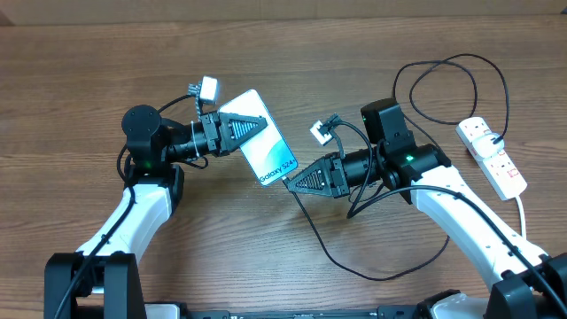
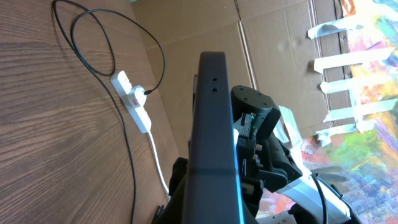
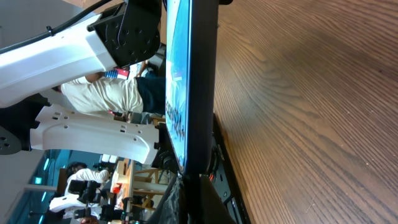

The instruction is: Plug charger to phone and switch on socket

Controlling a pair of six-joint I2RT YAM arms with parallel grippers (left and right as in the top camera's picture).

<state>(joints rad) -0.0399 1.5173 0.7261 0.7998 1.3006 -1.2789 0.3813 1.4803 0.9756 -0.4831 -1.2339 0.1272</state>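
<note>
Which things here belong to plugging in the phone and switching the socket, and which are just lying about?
Job: phone, held in left gripper; charger, at right gripper; socket with its white cord.
Just lying about: cardboard, tape strips, painted surface.

You have a wood-grain worktop (image 1: pixel 230 252), backed by a cardboard panel (image 2: pixel 273 43) carrying white tape strips (image 2: pixel 345 59) and a multicoloured sheet (image 2: pixel 373 149).

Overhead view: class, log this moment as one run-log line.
left gripper: holds phone | right gripper: at phone's lower end, charger trailing from it | socket: untouched, far right
</note>
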